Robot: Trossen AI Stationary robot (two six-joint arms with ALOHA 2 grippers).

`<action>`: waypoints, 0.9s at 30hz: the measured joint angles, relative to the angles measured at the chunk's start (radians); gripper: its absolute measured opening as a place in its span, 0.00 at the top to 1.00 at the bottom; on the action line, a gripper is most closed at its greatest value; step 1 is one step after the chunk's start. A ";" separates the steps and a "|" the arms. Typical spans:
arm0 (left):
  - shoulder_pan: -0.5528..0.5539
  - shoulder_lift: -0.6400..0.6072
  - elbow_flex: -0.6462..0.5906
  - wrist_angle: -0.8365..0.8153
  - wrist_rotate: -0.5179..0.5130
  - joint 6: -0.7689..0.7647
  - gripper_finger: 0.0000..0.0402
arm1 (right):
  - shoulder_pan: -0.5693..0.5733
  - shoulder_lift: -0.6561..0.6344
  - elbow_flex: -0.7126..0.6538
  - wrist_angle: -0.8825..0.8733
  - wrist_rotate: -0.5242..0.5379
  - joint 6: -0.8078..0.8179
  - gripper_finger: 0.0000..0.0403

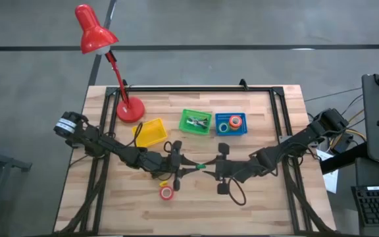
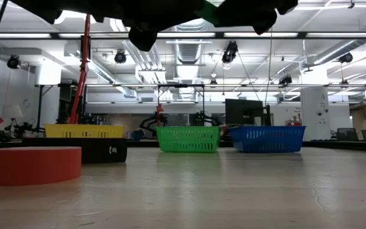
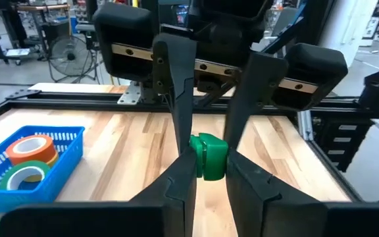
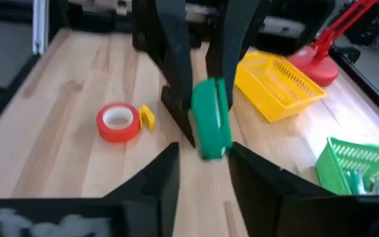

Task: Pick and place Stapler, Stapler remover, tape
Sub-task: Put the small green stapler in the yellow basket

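A small green plastic piece [image 1: 201, 166] hangs in the air over the table's middle, between my two grippers. My left gripper [image 1: 191, 164] comes from the left and is shut on it. My right gripper [image 1: 214, 166] faces it from the right, open, its fingers [image 4: 170, 164] on either side of the piece's other end; whether they touch it does not show. A red tape roll [image 1: 168, 193] lies flat on the table near a small yellow bit [image 1: 164, 184]. The black stapler [image 2: 100, 150] lies on the table, hidden under the arms in the high view. My left gripper [image 3: 210, 166] pinches the green piece at its end [image 3: 206, 172] between the two fingertips. The fingers come level from the table's left. The piece is lifted clear of the table and sticks out toward my right gripper.
Yellow basket [image 1: 150, 131], green basket [image 1: 196, 122] with silvery pieces and blue basket [image 1: 231, 124] stand along the far side; orange tape [image 3: 28, 150] and green tape [image 3: 25, 174] lie in the blue one. A red desk lamp [image 1: 129, 108] stands far left. A black frame edges the table.
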State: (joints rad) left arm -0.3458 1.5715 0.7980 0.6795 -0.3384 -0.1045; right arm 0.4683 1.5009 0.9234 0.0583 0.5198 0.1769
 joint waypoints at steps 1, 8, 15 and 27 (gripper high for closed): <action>0.000 0.000 0.000 -0.002 -0.005 0.003 0.82 | 0.000 0.000 0.000 -0.016 0.000 0.003 0.67; 0.000 -0.003 0.000 -0.038 -0.067 0.010 0.84 | 0.016 0.000 0.000 -0.153 -0.004 0.071 0.52; -0.015 -0.074 0.000 -0.261 -0.225 -0.061 0.84 | 0.055 0.000 -0.002 -0.243 -0.003 0.167 0.48; -0.060 -0.313 -0.001 -1.163 -0.743 -0.722 0.83 | 0.082 0.006 -0.017 -0.240 0.005 0.209 0.50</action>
State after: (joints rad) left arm -0.4054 1.2581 0.7971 -0.4837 -1.0818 -0.8263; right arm 0.5499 1.5066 0.9063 -0.1814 0.5243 0.3862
